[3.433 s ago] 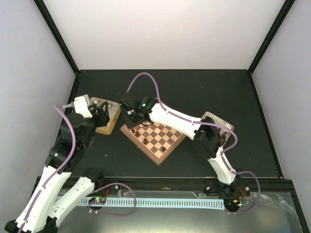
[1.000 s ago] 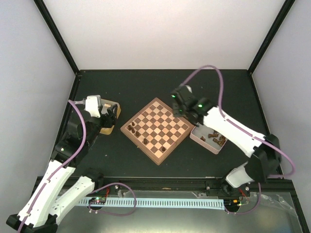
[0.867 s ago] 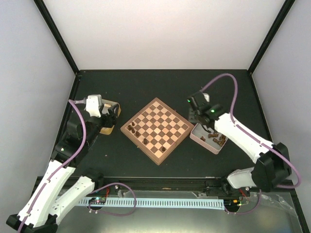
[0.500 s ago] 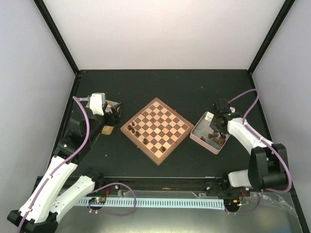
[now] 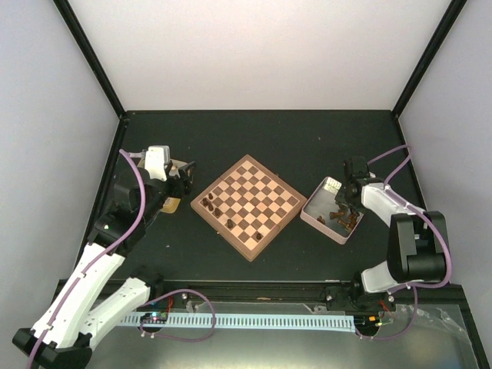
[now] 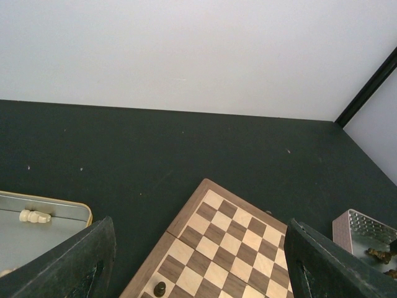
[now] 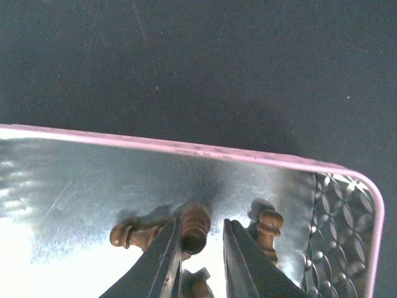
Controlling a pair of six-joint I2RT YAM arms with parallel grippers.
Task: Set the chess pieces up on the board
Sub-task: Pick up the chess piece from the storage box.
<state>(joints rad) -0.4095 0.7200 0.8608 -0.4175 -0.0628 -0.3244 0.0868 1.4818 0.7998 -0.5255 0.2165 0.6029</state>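
While most of the dark chess pieces (image 5: 339, 217) lie heaped in the pink tray (image 5: 306, 218), a handful stand on the board (image 5: 250, 194), all near its left-front edge, w/ the other squares bare. Board sits corner-on in the top view, roughly mid table (image 5: 254, 138). The pink tray is just beside its right corner and the gold tray (image 6: 62, 207) is off to the left, apart from it. A pale piece (image 6: 34, 216) lies on its side in the gold one.

Right gripper (image 7: 200, 225) is down inside the pink tray, jaws pulled in narrow w/ one brown piece (image 7: 194, 231) between the fingers (image 7: 162, 264). In the wrist view the finger on the left looks to be against it, but there's a thin sliver of gap on the other side, so tbh can't tell if it's actually pinched. Another piece (image 7: 133, 235) lies on its side just left of the fingers, and a third piece (image 7: 270, 225) is just right of them, near the tray's patterned end.

Left gripper (image 6: 200, 222) is released, jaws wide apart w/ nothing between them. It hangs above the table btw the gold tray and the board's left corner. Its cam shows the board's far corner, one dark piece (image 6: 160, 288) at the bottom edge, and a bit of the pink tray far right.
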